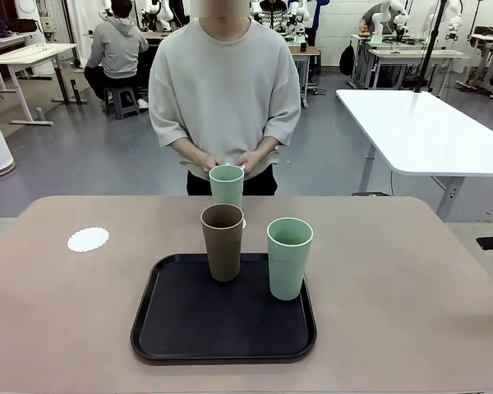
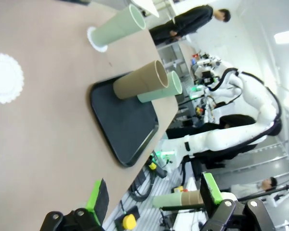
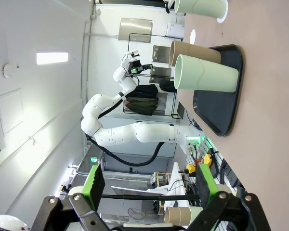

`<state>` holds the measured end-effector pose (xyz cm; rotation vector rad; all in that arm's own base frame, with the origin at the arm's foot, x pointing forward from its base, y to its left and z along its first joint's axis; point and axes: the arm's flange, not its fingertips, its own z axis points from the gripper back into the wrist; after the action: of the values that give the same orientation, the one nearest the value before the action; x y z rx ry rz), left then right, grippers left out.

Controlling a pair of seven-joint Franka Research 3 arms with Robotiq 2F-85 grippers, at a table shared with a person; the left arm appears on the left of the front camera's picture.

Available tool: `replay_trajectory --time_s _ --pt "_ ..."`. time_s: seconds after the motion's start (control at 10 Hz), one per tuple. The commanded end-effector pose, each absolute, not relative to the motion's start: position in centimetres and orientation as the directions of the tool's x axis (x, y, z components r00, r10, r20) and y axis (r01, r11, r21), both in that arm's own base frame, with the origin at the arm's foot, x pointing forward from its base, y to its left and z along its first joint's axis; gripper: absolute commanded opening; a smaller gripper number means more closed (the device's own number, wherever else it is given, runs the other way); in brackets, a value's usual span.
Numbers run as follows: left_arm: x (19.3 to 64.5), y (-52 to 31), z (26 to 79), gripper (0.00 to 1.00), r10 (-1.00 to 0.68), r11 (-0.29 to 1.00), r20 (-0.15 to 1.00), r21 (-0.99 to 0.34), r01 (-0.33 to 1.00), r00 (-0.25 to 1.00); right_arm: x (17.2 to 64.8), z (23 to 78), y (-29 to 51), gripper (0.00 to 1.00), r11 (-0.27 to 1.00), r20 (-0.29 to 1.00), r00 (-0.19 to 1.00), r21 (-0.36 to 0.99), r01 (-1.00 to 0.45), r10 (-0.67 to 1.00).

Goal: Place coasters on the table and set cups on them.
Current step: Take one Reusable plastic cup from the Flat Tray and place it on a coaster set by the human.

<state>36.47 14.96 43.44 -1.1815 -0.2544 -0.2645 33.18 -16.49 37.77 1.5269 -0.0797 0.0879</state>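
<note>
The beige worktop (image 1: 411, 279) with rounded corners carried a black tray (image 1: 189, 320) near its middle, toward the robot's edge. At about ten o'clock from the tray, well apart from it, a white lacy coaster (image 1: 88, 240) lay flat and bare. At twelve o'clock, just past the tray's far rim, a second coaster (image 2: 92, 39) lay under an upright pale green cup (image 1: 227, 185), its scalloped edge peeking out around the cup's base.

A grey floor (image 1: 90, 156) runs around the white-topped table (image 1: 419, 131); far to its left stand a white desk (image 1: 29, 56) and a dark stool (image 1: 122, 100).
</note>
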Motion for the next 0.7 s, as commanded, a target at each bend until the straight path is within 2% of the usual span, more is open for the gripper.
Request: replay_trajectory --time_s 0.0,0.2,0.3,0.4,0.6 --pt "42.3 12.5 47.4 1.00 -0.196 0.503 0.426 -0.730 0.463 0.883 33.2 37.9 -16.4 1.00 0.030 0.113 0.994 0.993 -0.113 0.009" --pt "46.2 7.3 49.6 1.00 -0.299 0.652 0.548 -0.481 0.586 0.781 33.2 37.9 -16.4 1.00 0.030 0.113 0.994 0.993 -0.113 0.009" --pt "47.4 5.3 51.1 1.00 -0.378 0.661 0.570 -0.386 0.644 0.730 33.2 37.9 -16.4 1.00 0.030 0.113 0.994 0.993 -0.113 0.009" --pt "48.3 3.4 52.2 1.00 -0.477 0.640 0.570 -0.297 0.709 0.669 33.2 37.9 -16.4 1.00 0.030 0.113 0.994 0.993 -0.113 0.009" --pt "46.6 -1.2 52.2 1.00 -0.684 0.509 0.547 -0.117 0.853 0.483 33.2 37.9 -16.4 1.00 0.030 0.113 0.994 0.993 -0.113 0.009"
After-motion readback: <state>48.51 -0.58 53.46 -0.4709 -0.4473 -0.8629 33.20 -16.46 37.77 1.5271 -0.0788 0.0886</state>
